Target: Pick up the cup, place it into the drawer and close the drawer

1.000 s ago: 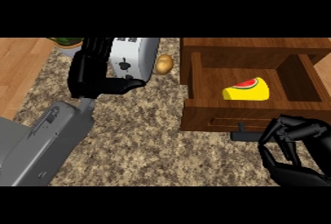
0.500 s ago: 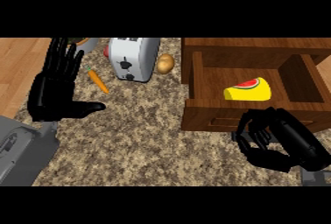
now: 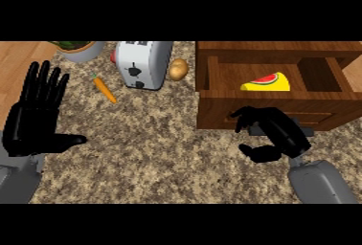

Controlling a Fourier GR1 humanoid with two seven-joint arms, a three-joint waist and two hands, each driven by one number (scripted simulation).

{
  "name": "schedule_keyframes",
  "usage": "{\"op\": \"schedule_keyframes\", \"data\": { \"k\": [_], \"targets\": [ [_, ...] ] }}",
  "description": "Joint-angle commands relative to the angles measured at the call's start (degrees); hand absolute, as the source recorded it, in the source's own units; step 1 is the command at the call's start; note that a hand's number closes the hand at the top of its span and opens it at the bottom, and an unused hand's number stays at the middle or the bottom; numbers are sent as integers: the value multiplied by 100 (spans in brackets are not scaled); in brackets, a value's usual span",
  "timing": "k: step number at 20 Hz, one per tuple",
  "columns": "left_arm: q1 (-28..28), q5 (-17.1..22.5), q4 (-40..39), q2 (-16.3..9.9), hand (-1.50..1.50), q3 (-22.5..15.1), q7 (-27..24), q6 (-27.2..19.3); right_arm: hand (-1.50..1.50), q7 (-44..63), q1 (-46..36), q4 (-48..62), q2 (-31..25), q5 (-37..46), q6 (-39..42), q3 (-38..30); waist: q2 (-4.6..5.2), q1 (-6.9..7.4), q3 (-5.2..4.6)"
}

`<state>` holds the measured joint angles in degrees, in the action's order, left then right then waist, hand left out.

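We see the right hand [image 3: 272, 136] low in front of the open drawer [image 3: 272, 98], its forearm rising from the lower right. Its fingers [image 3: 244, 117] curl toward the drawer's front panel, and we cannot make out anything held in them. The left hand [image 3: 35, 117] rests at the left edge, palm flat, fingers straight and upward, thumb out, holding nothing. Inside the drawer lies a yellow cup with a watermelon picture on it. On the speckled bench [image 3: 148, 143] stand a toaster [image 3: 141, 64], a potato [image 3: 178, 69], a carrot [image 3: 105, 89] and a potted plant [image 3: 79, 48].
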<state>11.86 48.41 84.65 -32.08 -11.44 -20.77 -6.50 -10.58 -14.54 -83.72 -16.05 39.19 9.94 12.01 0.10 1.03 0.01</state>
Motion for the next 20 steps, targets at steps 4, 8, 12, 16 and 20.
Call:
{"op": "schedule_keyframes", "data": {
  "k": [4, 8, 12, 16, 20],
  "targets": [
    [-308, -131, -67, 84, -150, 461, 111, 458, -150, -263, -709, 1625, 280, 728, -358, 51, -3, -57, 0],
    [-569, -84, 81, 66, -150, 658, 84, 728, -150, -919, -1285, 3153, 383, 799, -809, -242, 8, -6, 3],
    [-404, -382, -583, 258, -150, 768, -82, 1129, -150, -1193, -1774, 4159, 674, 897, -1214, -442, 19, -35, 1],
    [-818, -206, -201, 174, -150, 915, -56, 1377, -150, -1490, -2690, 5091, 458, 562, -835, -960, 28, 44, 3],
    [-682, -167, -369, 100, -150, 1047, 7, 1521, -150, -1829, -3334, 6204, 287, 586, -977, -1232, 88, 173, 8]
  ]
}}
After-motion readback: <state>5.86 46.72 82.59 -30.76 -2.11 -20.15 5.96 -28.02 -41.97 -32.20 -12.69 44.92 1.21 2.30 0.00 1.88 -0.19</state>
